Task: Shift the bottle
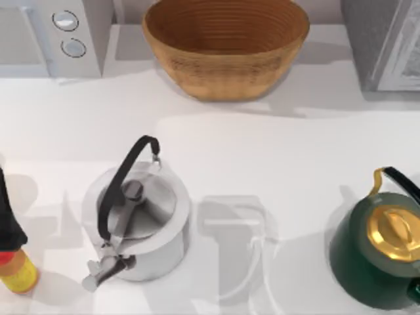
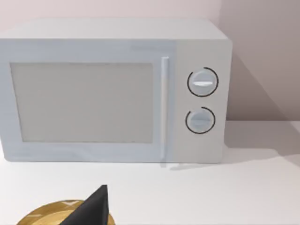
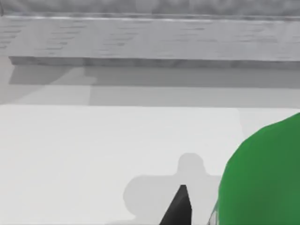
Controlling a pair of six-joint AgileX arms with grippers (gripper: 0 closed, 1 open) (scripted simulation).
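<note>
Right gripper first: a black part of it pokes into its own wrist view, low over the white table, and hard beside it bulges a bright green rounded surface, apparently the green plastic bottle. Gripped or merely alongside? Cannot tell, nor how wide the gripper stands. Beyond it runs a grey appliance wall.

Over to the left gripper: its opening cannot be told either. A golden-yellow rounded top sits right beside it, and a boxy white microwave stands ahead.

From above: a silver metal kettle, a dark green kettle with a gold lid and a woven wicker basket.
</note>
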